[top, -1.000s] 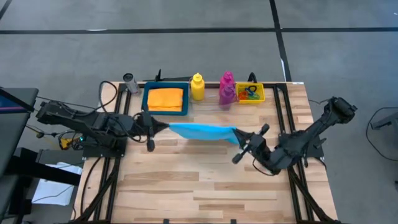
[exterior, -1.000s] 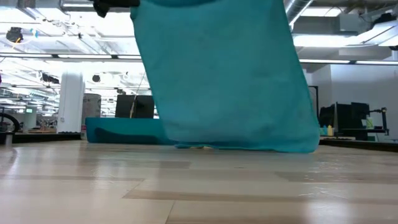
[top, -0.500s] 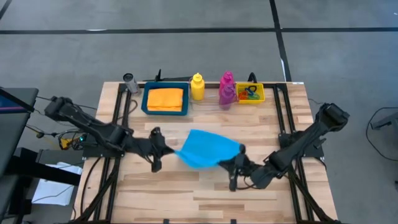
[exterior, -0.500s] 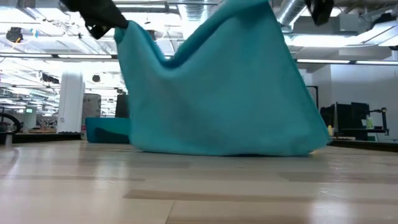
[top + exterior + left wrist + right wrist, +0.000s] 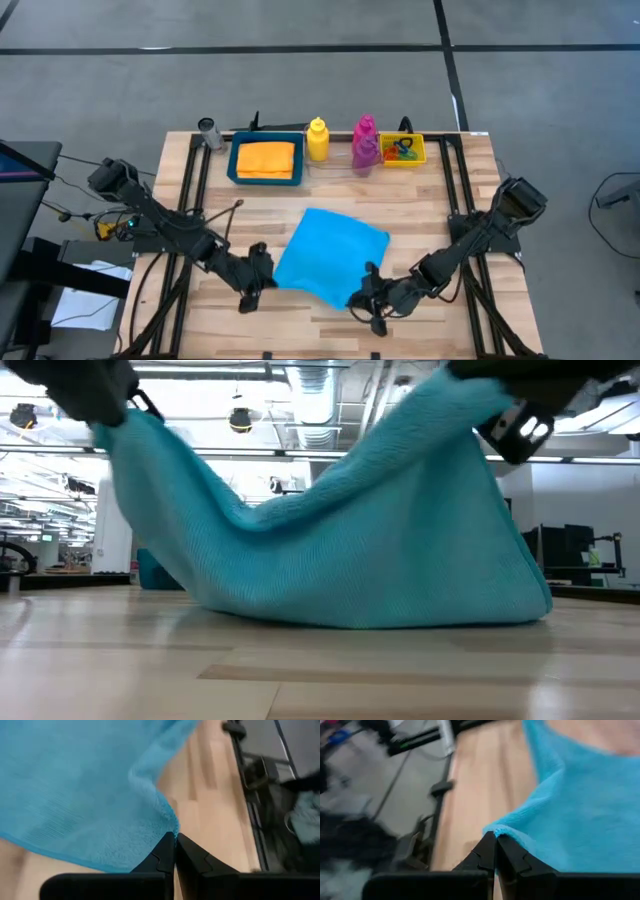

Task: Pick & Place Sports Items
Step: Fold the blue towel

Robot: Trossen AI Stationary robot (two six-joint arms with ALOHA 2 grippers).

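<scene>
Both arms pinch the cyan cloth's near corners

The left jaws (image 5: 262, 283) and right jaws (image 5: 367, 297) are clamped tight on the cyan cloth (image 5: 330, 252), which drapes between and beyond them onto the counter (image 5: 450, 190). Uneven release could bunch it; the blue tray (image 5: 236, 160) sits well beyond.

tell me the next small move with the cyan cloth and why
Probably lower both corners to the table, then let go. The left gripper and right gripper each pinch a near corner of the cyan cloth; its far edge already rests on the wood while the near edge hangs raised.
</scene>
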